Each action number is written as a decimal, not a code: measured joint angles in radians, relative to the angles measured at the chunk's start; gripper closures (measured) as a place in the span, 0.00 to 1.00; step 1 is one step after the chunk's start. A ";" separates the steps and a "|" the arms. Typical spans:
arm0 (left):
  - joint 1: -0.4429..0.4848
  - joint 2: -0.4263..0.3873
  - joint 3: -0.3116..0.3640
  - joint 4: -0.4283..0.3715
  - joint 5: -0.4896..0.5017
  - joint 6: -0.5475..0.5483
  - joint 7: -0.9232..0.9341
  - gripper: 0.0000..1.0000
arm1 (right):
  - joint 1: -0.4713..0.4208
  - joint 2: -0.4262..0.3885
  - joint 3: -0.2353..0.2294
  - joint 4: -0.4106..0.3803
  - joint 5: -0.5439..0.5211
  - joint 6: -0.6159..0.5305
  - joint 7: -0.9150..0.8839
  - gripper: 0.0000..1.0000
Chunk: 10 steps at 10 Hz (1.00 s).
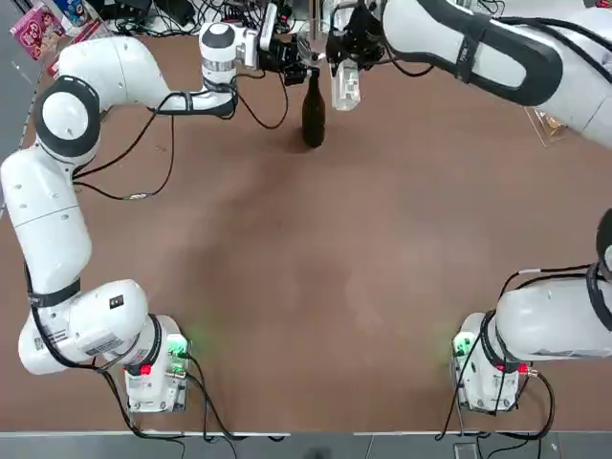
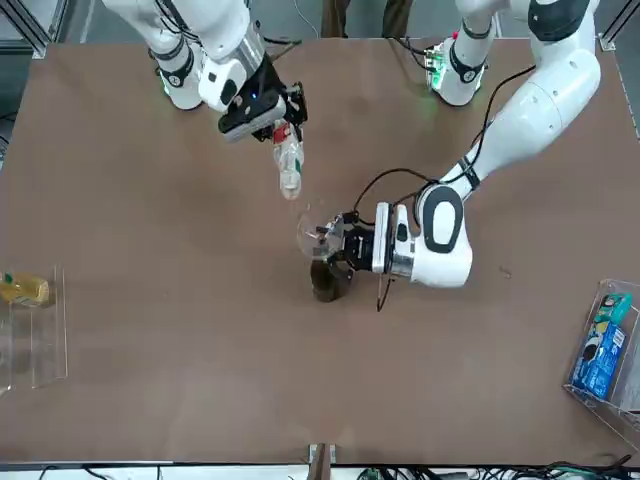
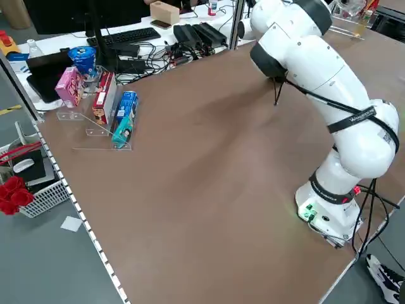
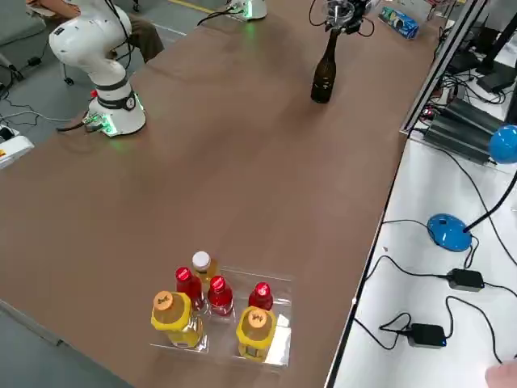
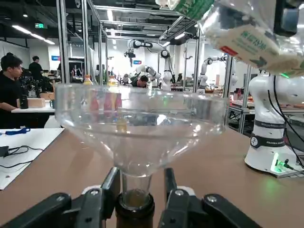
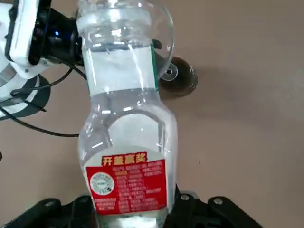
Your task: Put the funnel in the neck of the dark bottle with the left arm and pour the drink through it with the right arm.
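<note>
Clear funnel seated upright in dark bottle neck; clear plastic drink tilted almost level just above funnel rim.

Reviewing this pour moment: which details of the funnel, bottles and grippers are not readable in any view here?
- Whether liquid is flowing from the drink: its mouth is cut off by the right wrist view's edge and too small in the front view.
- Liquid level in the dark bottle: the glass is opaque.
- Whether the left gripper actually touches the funnel stem: hidden behind its fingers.
- Both grippers in the left side view: blocked by the arm.
</note>
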 joint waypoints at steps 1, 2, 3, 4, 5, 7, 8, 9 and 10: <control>0.000 0.000 0.000 0.001 0.000 -0.001 0.000 0.55 | 0.001 0.026 0.011 0.012 -0.031 0.000 0.033 0.56; 0.000 0.000 0.000 0.002 0.000 -0.001 0.000 0.55 | 0.002 0.044 0.015 0.020 -0.046 0.000 0.048 0.56; 0.000 0.000 0.000 0.003 0.000 -0.002 0.000 0.55 | 0.003 0.056 0.016 0.025 -0.051 0.000 0.052 0.56; 0.000 0.000 0.000 0.004 0.000 -0.002 0.000 0.56 | 0.004 0.063 0.017 0.028 -0.052 0.000 0.053 0.56; 0.000 0.000 0.000 0.004 0.000 -0.003 0.000 0.56 | 0.005 0.068 0.018 0.029 -0.053 -0.001 0.054 0.56; 0.000 0.000 0.000 0.004 -0.001 -0.009 0.000 0.56 | 0.010 0.084 0.019 0.030 -0.055 -0.001 0.055 0.56; 0.000 0.000 0.000 0.004 -0.004 -0.009 0.000 0.56 | 0.015 0.094 0.022 0.031 -0.066 -0.002 0.064 0.56; 0.000 0.000 0.000 0.004 -0.010 -0.009 0.000 0.56 | 0.018 0.108 0.031 0.033 -0.087 -0.002 0.083 0.56; 0.000 0.000 0.000 0.004 -0.011 -0.010 0.000 0.56 | 0.020 0.125 0.042 0.041 -0.110 -0.002 0.111 0.56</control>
